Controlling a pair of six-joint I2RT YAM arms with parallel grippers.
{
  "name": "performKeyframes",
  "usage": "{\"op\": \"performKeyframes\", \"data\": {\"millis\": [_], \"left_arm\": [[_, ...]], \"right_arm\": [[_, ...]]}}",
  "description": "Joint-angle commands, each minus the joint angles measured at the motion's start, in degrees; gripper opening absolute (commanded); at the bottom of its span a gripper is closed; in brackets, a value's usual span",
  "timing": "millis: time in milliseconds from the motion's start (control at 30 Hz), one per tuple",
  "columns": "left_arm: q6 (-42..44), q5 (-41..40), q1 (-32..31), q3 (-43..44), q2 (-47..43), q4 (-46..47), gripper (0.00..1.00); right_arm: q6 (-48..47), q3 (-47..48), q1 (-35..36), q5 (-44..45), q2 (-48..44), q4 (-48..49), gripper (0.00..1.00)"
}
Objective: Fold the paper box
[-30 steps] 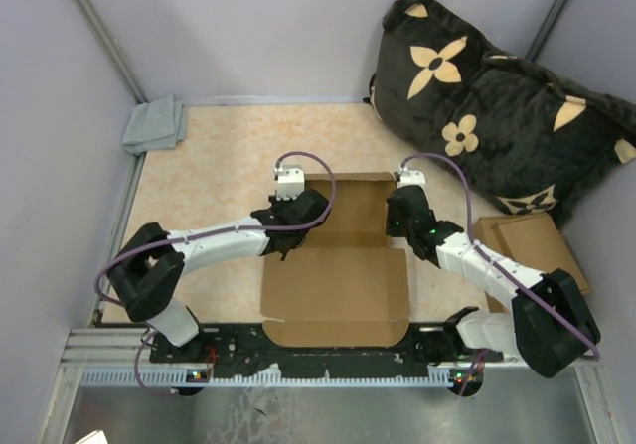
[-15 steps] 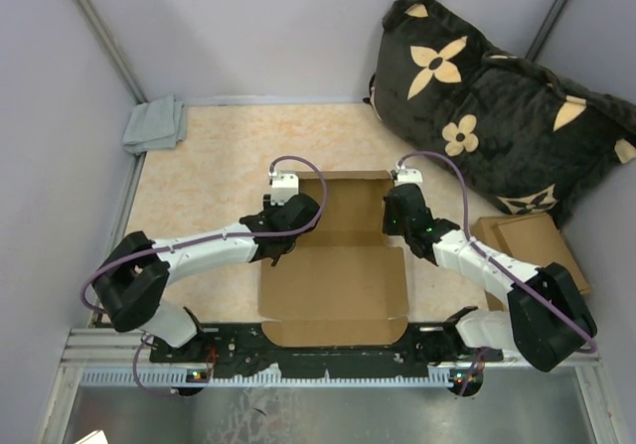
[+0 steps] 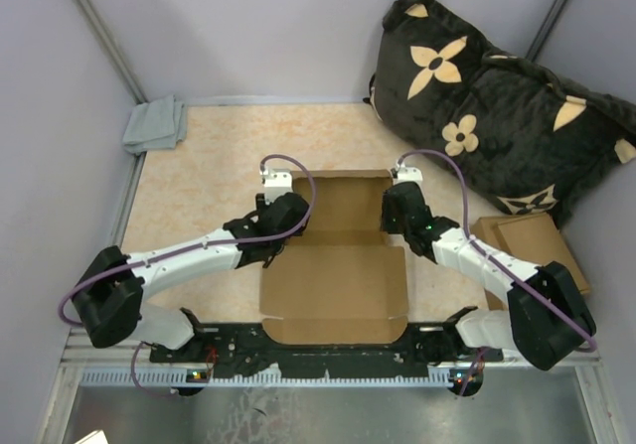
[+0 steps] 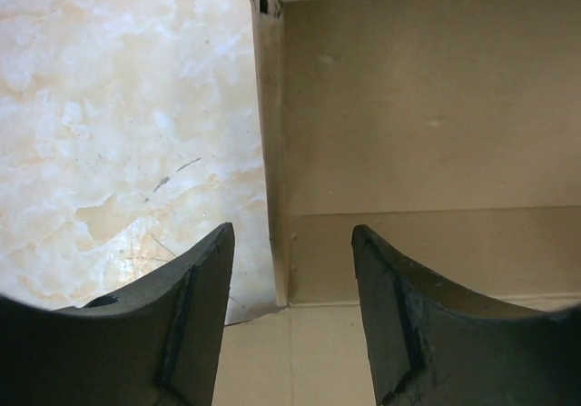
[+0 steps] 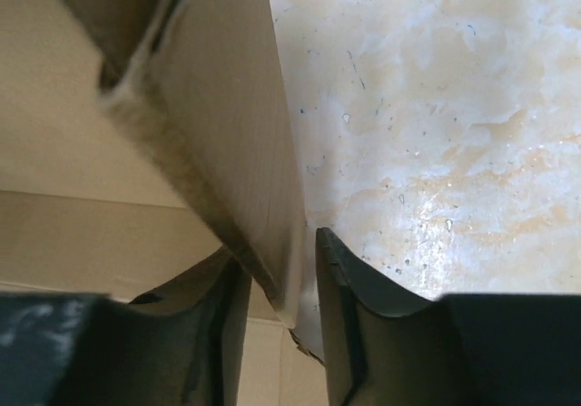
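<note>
The paper box [image 3: 333,290] is brown cardboard in the middle of the table, with its near panel lying flat and its far part raised into low walls [image 3: 343,201]. My left gripper [image 3: 281,218] is at the box's left wall. In the left wrist view it [image 4: 290,242] is open, with the upright left wall [image 4: 270,152] in line with the gap and nothing held. My right gripper [image 3: 397,211] is at the box's right wall. In the right wrist view its fingers [image 5: 281,283] are open around the raised right wall [image 5: 245,152].
A pile of brown cardboard pieces [image 3: 532,245] lies right of the right arm. A black cushion with tan flowers [image 3: 497,96] fills the far right corner. A grey cloth [image 3: 156,124] lies at the far left. Grey walls surround the table.
My left arm has swung outward to the left, and its gripper moved slightly, staying at the box's left wall. My right gripper edged slightly farther along the right wall.
</note>
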Motion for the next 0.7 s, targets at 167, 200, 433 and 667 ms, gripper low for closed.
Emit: {"op": "performKeyframes", "data": {"millis": [167, 200, 433, 667], "left_arm": [[3.3, 2.6, 0.0, -3.5, -7.8, 4.6, 0.63], [3.8, 2.2, 0.1, -3.6, -8.3, 4.5, 0.63], [4.3, -2.2, 0.1, -3.9, -13.4, 0.9, 0.63], [5.4, -4.2, 0.4, -7.8, -21.1, 0.0, 0.64]], "right_arm": [[0.0, 4.7, 0.4, 1.6, -1.3, 0.4, 0.54], [-0.2, 5.1, 0.4, 2.0, -1.1, 0.0, 0.54], [-2.1, 7.8, 0.3, 3.9, -1.2, -1.1, 0.55], [-12.1, 16.3, -1.2, -1.0, 2.6, 1.1, 0.62]]}}
